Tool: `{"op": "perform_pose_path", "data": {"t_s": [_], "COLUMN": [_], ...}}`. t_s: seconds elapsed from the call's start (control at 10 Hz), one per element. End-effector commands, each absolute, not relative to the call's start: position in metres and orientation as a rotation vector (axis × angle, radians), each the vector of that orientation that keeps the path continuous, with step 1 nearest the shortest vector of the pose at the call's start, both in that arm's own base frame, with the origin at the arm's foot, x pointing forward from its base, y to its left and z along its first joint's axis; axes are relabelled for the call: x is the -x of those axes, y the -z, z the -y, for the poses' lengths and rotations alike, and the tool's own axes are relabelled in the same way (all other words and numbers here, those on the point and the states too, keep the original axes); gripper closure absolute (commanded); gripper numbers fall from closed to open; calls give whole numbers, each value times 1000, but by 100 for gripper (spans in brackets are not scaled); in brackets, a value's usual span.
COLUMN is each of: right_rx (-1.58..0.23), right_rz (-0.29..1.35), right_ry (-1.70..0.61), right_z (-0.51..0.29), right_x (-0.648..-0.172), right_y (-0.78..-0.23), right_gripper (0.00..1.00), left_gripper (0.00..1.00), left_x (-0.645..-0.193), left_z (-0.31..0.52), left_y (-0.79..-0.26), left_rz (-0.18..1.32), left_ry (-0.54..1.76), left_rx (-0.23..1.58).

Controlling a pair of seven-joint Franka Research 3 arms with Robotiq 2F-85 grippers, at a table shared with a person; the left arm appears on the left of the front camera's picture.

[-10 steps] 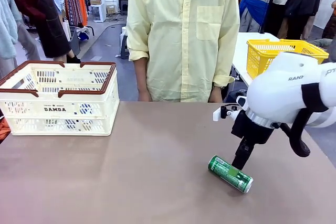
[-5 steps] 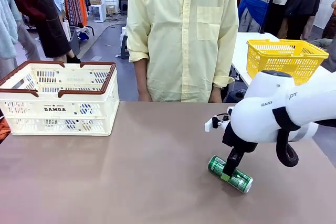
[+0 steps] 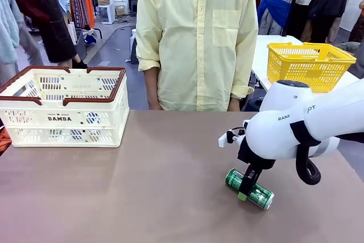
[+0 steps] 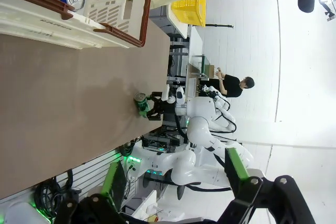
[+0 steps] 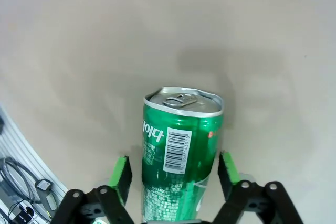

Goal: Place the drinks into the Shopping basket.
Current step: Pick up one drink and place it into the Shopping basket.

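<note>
Looking at the green can (image 5: 181,150): on its side on the table (image 3: 142,186), well apart from the Shopping basket (image 3: 62,119). Could easily roll or squirt out if pinched off-centre, being round and slick. Straddled by the right gripper (image 5: 174,172), jaws apart either side, not clamped yet. Reaching in from the right, fingers pointing steeply down. Left gripper (image 4: 173,174) wide open, holding nothing.

Bare tabletop (image 3: 159,174) stretches between the green can (image 3: 261,196) and Shopping basket (image 3: 34,119).
</note>
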State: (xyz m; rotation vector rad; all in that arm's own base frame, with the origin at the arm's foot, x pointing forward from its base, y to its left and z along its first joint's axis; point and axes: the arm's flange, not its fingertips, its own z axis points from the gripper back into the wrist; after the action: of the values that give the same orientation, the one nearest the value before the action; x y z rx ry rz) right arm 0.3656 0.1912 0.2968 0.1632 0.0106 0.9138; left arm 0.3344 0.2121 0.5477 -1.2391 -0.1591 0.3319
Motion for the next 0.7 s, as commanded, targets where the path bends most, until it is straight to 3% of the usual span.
{"op": "perform_pose_path", "data": {"t_s": [0.0, 0.6], "right_rx": [-130, -112], "right_rz": [-29, -45], "right_ry": [-902, -816], "right_z": [-192, -190], "right_x": [-358, -361], "right_y": [-288, -305], "right_gripper": [100, 100], "left_gripper": [0, 0], "left_x": [-332, -332], "left_z": [-211, -211], "left_y": [-548, -548], "left_rz": [161, 161], "left_ry": [-337, -337], "left_rx": [1234, 1234]}}
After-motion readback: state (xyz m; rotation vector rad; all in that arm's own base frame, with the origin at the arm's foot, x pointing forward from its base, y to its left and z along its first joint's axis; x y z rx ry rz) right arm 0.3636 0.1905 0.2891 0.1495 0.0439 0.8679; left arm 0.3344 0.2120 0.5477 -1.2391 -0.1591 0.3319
